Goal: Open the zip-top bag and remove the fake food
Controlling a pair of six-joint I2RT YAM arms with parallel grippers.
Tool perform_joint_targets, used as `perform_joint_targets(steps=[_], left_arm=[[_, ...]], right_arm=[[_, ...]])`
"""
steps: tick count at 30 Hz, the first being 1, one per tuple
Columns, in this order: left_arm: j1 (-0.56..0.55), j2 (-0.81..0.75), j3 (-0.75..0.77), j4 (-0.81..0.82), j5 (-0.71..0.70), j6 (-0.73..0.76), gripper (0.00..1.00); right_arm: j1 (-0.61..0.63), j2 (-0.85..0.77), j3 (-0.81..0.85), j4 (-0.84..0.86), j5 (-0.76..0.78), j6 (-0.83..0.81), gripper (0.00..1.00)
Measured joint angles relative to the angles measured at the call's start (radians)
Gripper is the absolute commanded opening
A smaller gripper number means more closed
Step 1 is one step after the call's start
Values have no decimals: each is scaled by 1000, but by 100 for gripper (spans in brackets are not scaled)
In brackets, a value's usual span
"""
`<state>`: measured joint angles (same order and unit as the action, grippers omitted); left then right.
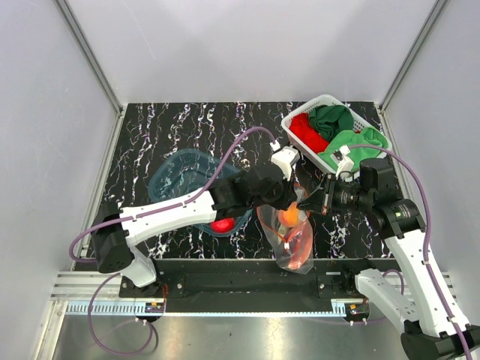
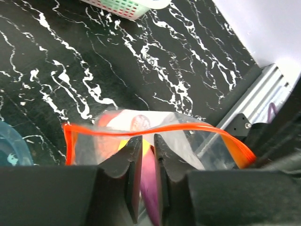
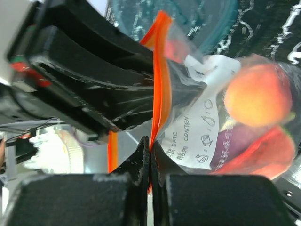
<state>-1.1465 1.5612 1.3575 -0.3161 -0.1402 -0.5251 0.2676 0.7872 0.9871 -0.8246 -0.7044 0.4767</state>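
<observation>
In the overhead view, two arms are meeting over one bag at the lower middle of the black marbled table. The left gripper and right gripper are facing each other at the bag's top, and the bag's lower end is reaching the table's bottom edge. One peach-coloured fruit is showing inside the bag. One red fruit is sitting at the lower rim of the single blue tub, left of the bag. One white basket at the upper right is holding one red cloth and two green cloths. The table's upper left is lying bare.

In the left wrist view, the left gripper is leaving only a narrow slit between its fingers, reaching into the bag's open mouth past the orange zip strip, which is running across the frame. The table edge and a metal rail are lying at the right.

In the right wrist view, the right gripper is pressing fully closed on the zip strip. The bag is bulging to the right, with its white label and the peach-coloured fruit behind the film, and purple and red shapes below it. The tub is showing at the top.
</observation>
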Motion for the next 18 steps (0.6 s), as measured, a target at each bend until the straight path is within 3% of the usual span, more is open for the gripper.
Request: perform_joint_targets(steps=[8,15,18], left_arm=[[-18,46,0,-14,-39,-6,27],[-20,165,0,-33,-47,-8,43],[-23,195,4,-18,-64,-8,60]], right_arm=[[0,-11,-26,45,-23,35,0],[0,-38,-89,17,13,34,0],[0,-57,-104,11,31,33,0]])
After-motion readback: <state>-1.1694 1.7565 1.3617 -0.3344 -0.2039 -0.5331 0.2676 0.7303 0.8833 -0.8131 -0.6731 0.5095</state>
